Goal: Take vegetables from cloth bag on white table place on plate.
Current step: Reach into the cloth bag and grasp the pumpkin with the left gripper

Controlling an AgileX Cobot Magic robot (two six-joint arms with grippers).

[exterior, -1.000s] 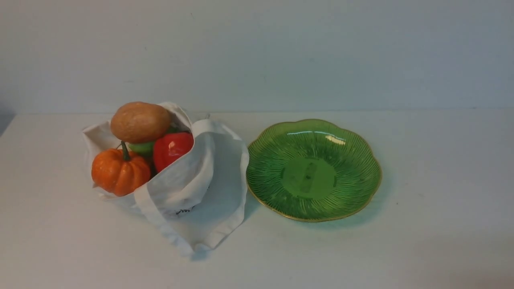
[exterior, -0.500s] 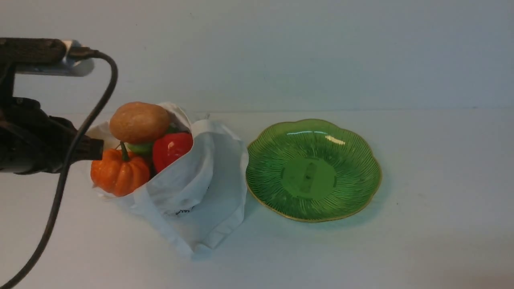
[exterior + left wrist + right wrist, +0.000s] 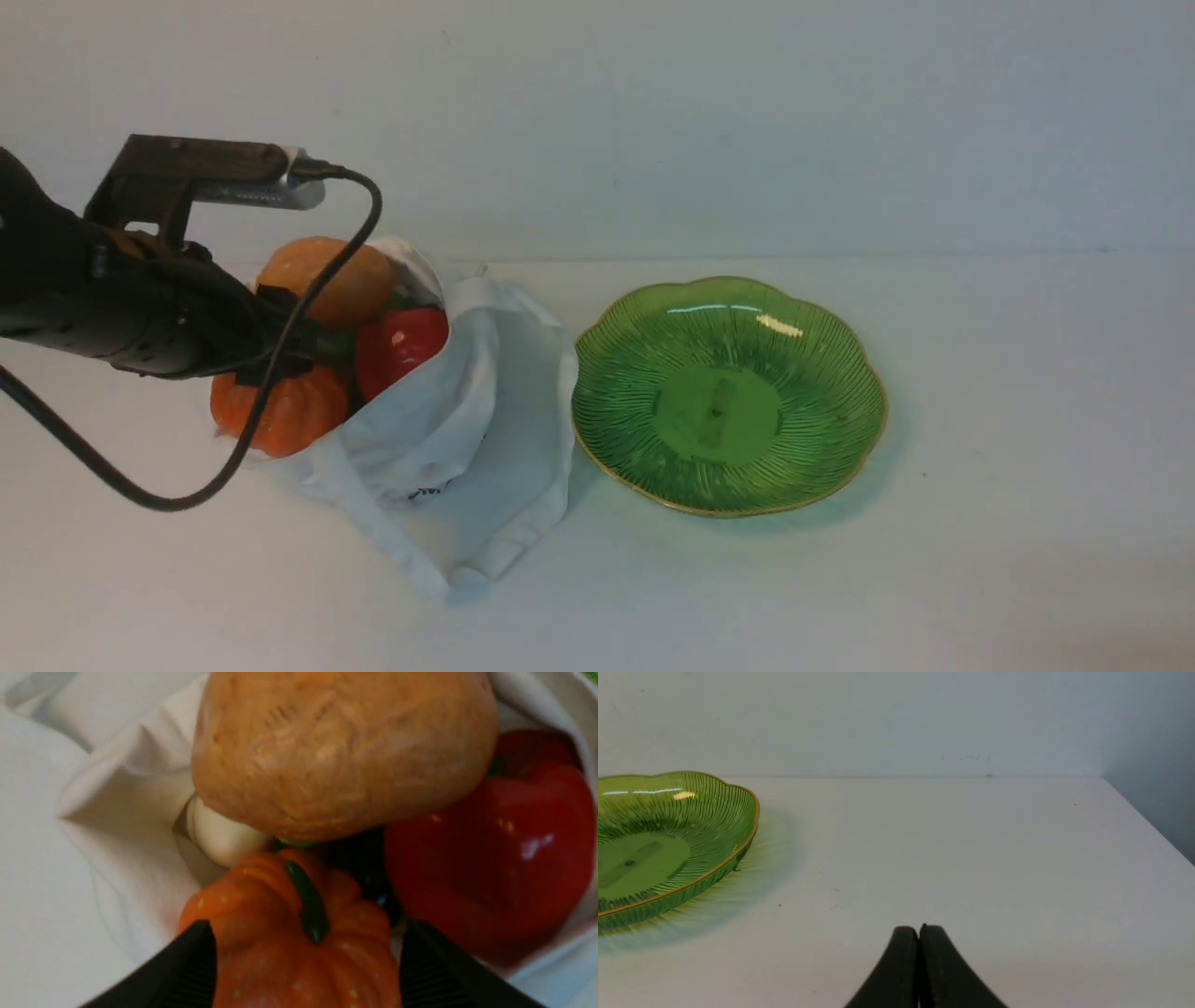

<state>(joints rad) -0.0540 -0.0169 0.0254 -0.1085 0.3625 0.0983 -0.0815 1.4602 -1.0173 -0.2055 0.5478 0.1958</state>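
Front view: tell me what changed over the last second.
The left arm swung in from the left and advanced over the cloth bag. The left gripper is open, with its fingers on either side of the pumpkin; nothing is gripped yet. The potato, red pepper, bag and plate stayed put.
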